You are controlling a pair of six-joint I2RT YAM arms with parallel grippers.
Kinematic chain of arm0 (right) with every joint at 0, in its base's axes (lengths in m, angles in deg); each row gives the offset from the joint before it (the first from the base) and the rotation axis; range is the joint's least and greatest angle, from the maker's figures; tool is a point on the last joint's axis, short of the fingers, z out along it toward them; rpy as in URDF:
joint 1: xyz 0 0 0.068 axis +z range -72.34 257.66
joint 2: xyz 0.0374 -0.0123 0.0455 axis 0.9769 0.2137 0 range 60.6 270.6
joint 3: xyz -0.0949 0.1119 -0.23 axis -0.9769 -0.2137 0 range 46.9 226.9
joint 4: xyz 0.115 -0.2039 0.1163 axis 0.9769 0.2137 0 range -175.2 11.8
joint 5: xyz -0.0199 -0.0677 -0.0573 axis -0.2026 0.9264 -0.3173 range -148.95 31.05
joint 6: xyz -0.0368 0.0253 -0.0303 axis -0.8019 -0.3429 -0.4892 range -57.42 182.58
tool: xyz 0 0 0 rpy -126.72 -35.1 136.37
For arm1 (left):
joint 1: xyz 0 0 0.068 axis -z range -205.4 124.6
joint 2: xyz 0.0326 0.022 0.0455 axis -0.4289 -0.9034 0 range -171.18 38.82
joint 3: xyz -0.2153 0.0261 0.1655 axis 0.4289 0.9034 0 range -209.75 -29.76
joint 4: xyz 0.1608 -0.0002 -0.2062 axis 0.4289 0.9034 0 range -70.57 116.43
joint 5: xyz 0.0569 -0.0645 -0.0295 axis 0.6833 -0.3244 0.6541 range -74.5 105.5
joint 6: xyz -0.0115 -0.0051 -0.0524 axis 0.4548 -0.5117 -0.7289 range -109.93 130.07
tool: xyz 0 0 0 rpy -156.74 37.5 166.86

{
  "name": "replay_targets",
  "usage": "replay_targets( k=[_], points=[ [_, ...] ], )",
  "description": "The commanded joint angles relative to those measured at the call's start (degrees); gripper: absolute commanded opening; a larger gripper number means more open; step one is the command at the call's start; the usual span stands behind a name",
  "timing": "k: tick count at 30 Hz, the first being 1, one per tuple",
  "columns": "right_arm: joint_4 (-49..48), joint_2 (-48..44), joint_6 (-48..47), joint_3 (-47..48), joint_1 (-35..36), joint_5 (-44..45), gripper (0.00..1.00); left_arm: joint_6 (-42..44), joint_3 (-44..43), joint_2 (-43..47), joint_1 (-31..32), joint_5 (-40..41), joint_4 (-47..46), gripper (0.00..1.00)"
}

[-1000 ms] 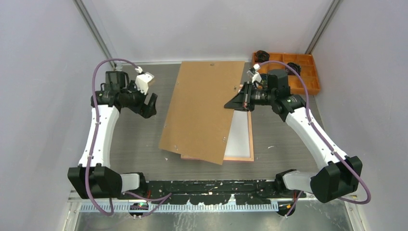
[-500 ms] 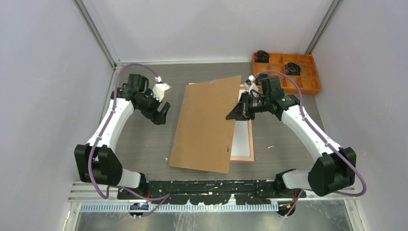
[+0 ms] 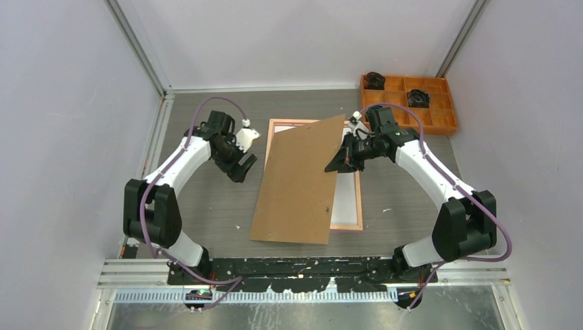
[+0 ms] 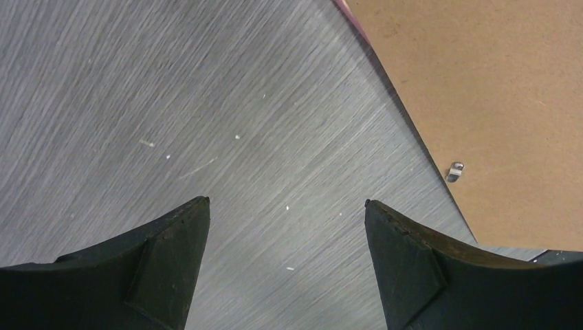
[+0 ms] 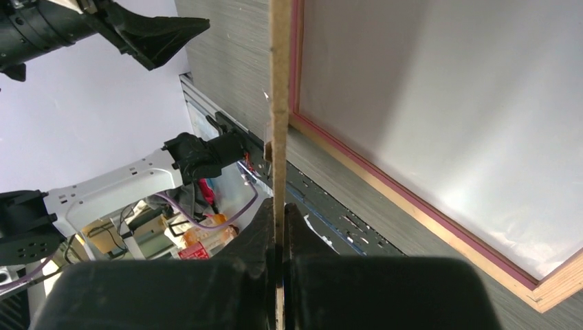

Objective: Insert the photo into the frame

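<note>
1. The brown board [image 3: 299, 182], pinched at its right edge by the right gripper [image 3: 335, 163], has tipped up steeper and shifted toward the near edge, so its face looks narrower.
2. The far left corner of the frame [image 3: 292, 122], covered before, now shows.
3. The left gripper [image 3: 246, 166] has moved in from the left, close to the board's left edge.

Backing board [image 3: 299, 182] tilted over frame [image 3: 358, 199], blocking left part; right strip open.

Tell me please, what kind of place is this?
Probably a lab robot cell: two arms bolted to a grey table, plain pale walls closing it in, and an orange parts tray in the far corner.
</note>
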Motion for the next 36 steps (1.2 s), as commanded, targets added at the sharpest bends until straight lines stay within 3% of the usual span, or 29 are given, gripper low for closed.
replay_targets(
  k=[1,11,36],
  points=[
    [2.7,0.8,-1.8,3.7,-0.9,1.2,0.01,-2.3,-2.4,-3.3,2.0,0.2,-4.7,0.84],
    [5.4,3.8,-2.6,5.6,-3.1,0.5,0.01,-5.2,-8.5,-12.7,4.2,0.1,-7.3,0.81],
    [-1.9,3.1,1.5,-1.6,-5.7,-4.5,0.01,-7.4,-9.9,-18.0,5.5,0.2,-11.0,0.80]
  ],
)
